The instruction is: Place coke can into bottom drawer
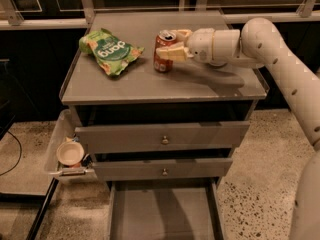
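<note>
The coke can (160, 62) stands upright on the grey cabinet top (150, 81), right of centre. My gripper (168, 44) reaches in from the right at can height. One beige finger lies across the can's front and the other behind its top, so the gripper is shut on the can. The can still rests on the top. The bottom drawer (160, 214) is pulled out at the foot of the cabinet, and the part of its floor in view is bare.
A green snack bag (107, 51) lies on the cabinet top, left of the can. Two upper drawer fronts with small knobs (164, 140) are shut. A white bowl (70, 153) sits in a clear side tray on the cabinet's left. My arm (280, 54) spans the right side.
</note>
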Robot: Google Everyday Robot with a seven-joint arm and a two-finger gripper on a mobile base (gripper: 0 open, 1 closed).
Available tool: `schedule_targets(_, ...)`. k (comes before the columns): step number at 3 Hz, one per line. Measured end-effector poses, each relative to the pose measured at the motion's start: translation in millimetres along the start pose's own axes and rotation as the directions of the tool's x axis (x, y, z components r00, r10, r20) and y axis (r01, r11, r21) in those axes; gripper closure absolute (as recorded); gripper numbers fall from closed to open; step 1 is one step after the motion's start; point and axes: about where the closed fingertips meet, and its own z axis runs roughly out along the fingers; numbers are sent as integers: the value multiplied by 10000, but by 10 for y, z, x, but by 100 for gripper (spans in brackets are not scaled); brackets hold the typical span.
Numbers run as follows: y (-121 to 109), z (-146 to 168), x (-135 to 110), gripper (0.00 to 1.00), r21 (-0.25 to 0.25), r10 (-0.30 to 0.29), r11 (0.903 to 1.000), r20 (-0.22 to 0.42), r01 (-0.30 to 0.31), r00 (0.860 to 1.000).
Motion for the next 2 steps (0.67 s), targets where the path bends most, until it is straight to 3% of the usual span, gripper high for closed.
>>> schedule_targets(2, 595, -336, -188, 100, -402, -608, 9971, 970, 650, 9934)
